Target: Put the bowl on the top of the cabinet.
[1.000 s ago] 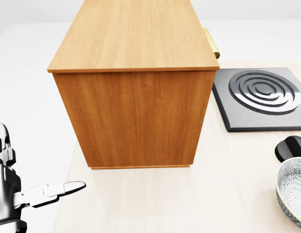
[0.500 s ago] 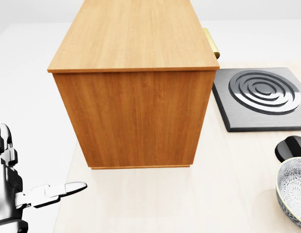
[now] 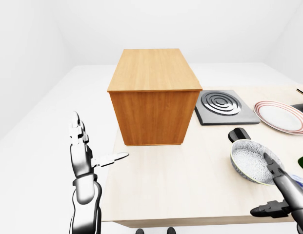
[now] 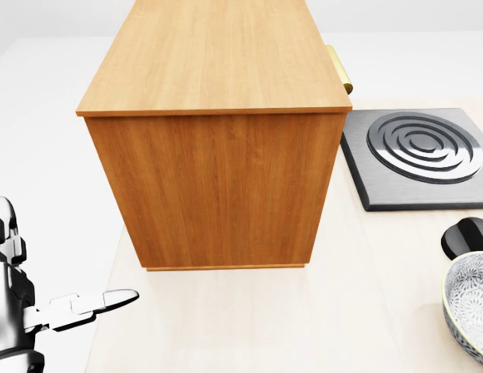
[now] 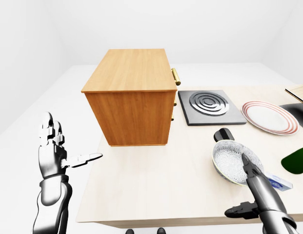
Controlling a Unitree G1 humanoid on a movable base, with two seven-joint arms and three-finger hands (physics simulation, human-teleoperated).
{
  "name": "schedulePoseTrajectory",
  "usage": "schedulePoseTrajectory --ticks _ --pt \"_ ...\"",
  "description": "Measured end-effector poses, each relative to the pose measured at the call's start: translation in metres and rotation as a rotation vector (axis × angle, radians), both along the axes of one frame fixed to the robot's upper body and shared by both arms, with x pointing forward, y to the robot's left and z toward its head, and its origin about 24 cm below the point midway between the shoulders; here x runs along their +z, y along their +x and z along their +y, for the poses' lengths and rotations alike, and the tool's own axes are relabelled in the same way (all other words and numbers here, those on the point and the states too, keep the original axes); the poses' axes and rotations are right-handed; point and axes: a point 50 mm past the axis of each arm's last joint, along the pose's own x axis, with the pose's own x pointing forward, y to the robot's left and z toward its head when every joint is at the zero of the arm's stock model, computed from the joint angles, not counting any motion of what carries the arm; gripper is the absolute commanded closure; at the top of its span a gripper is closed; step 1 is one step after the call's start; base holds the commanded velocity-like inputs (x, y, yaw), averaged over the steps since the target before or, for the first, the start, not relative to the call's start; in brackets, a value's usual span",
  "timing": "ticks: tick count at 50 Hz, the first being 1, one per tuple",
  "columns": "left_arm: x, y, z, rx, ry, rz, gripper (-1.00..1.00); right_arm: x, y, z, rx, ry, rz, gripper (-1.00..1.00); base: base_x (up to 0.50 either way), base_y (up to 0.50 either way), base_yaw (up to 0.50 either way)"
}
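Observation:
The bowl (image 5: 233, 163), pale inside with a dark patterned outside, stands on the light table at the right; the head view shows only its edge (image 4: 468, 307). The wooden cabinet (image 3: 153, 95) stands on the table's left part, its flat top bare. My right hand (image 5: 240, 187) is open at the bowl's near rim, one finger (image 5: 248, 166) lying over the rim and the thumb low and apart. My left hand (image 3: 95, 146) is open off the table's left edge, fingers up, thumb pointing right towards the cabinet.
A dark hob plate with rings (image 3: 222, 105) lies right of the cabinet, and a red-rimmed plate (image 3: 283, 117) beyond it. A black round object (image 3: 237, 134) stands just above the bowl. A dark green thing (image 5: 295, 161) and a small blue-white box (image 5: 279, 183) are at the right edge.
The left hand has wavered very slightly. The bowl, the cabinet and the view have not moved.

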Motion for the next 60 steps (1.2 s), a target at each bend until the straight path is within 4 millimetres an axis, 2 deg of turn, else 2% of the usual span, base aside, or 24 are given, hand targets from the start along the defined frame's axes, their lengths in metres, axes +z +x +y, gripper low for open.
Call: schedulePoseTrajectory --ticks 7,15,31,46,60 --pt "0.000 0.000 0.000 -0.001 0.000 0.000 -1.00 -0.004 0.003 -0.004 -0.010 -0.022 0.016 -1.00 0.00 0.00 0.00" --pt "-0.002 0.001 0.000 -0.002 0.000 0.009 -1.00 0.000 0.010 -0.006 0.005 -0.051 0.008 -1.00 0.00 0.00 0.00" --pt "-0.003 0.002 -0.001 -0.009 -0.001 0.014 -1.00 0.001 0.021 -0.003 0.036 -0.091 0.012 -1.00 0.00 0.00 0.00" --pt "-0.005 0.002 -0.002 -0.016 -0.003 0.022 -1.00 -0.006 0.031 0.002 0.064 -0.126 0.033 -1.00 0.00 0.00 0.00" --pt "-0.004 0.002 -0.002 -0.019 -0.004 0.017 -1.00 -0.016 0.033 0.006 0.076 -0.141 0.064 -1.00 0.00 0.00 0.00"
